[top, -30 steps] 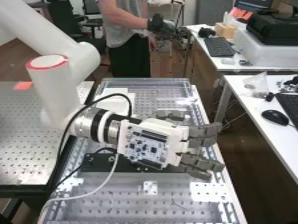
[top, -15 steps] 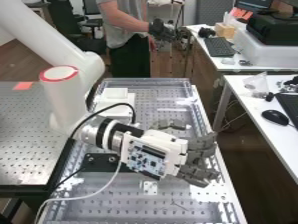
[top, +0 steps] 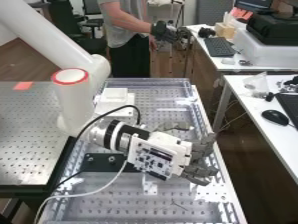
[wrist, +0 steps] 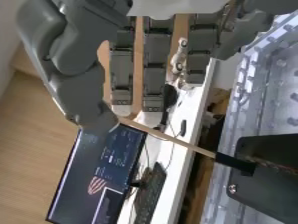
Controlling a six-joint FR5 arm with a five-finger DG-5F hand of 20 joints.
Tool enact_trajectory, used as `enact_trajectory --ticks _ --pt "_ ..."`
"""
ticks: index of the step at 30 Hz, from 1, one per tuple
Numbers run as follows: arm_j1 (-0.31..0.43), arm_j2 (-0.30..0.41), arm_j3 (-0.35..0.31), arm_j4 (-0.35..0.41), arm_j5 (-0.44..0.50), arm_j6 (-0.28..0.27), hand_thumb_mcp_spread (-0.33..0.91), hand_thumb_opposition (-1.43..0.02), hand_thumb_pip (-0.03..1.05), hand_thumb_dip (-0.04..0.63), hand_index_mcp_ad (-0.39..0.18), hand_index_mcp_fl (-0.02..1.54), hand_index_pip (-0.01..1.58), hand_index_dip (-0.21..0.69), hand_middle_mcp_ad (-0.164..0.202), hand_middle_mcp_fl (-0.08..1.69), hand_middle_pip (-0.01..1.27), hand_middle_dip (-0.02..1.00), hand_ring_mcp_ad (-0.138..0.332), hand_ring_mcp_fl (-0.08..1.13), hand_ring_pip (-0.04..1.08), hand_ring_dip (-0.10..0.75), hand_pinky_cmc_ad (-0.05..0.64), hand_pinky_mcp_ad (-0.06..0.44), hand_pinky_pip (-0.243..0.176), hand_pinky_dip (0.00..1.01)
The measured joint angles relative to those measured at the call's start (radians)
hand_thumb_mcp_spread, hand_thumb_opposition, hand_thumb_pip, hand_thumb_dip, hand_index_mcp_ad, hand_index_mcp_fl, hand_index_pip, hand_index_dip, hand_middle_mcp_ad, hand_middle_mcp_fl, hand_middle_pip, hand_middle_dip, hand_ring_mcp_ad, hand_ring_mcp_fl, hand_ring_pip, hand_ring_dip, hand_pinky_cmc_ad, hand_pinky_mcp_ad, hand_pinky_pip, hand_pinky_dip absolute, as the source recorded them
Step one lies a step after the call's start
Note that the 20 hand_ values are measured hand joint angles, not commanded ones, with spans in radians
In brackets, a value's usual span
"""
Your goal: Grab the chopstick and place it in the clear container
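The hand (top: 199, 157), dark grey behind its white board, is over the right part of the bench, with its fingers bent. In the wrist view the hand (wrist: 80, 95) has its thumb tip against the chopstick (wrist: 169, 138), close to the tip of a finger. The chopstick's pale wooden part runs from that thumb tip to a dark section, which crosses the black bracket (wrist: 261, 187). Clear walls (top: 148, 83) of a large container edge the perforated bench top; its ribbed clear side (wrist: 245, 80) is also in the wrist view.
The black bracket (top: 110, 162) lies under the arm's wrist, and a white block (top: 115, 95) sits farther back. A white cable (top: 93, 192) and a black cable loop beside the hand. The desk (top: 256, 120) at the right holds a mouse (top: 275, 117).
The arm has swung rightwards in the high view, and the wrist has turned so that the hand tilts differently. Over the last half second the hand has shifted only slightly.
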Motion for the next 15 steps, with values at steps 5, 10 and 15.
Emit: enact_trajectory --ticks 5,10,15 --pt "0.006 -0.013 0.014 -0.006 0.002 0.012 0.46 -0.8 0.68 0.325 -0.141 0.23 0.96 0.171 -0.03 0.55 0.44 0.67 0.147 0.29 0.1 0.367 0.26 0.119 -0.082 0.12" --pt "0.012 -0.019 0.019 0.005 0.026 0.011 0.47 -0.8 0.65 0.325 -0.143 0.31 1.01 0.171 -0.028 0.6 0.46 0.68 0.145 0.35 0.1 0.389 0.26 0.117 -0.072 0.12" --pt "0.015 -0.026 0.027 0.006 0.045 0.013 0.52 -0.8 0.61 0.325 -0.178 0.37 1.01 0.171 -0.031 0.62 0.49 0.69 0.134 0.37 0.1 0.398 0.264 0.115 -0.065 0.12"
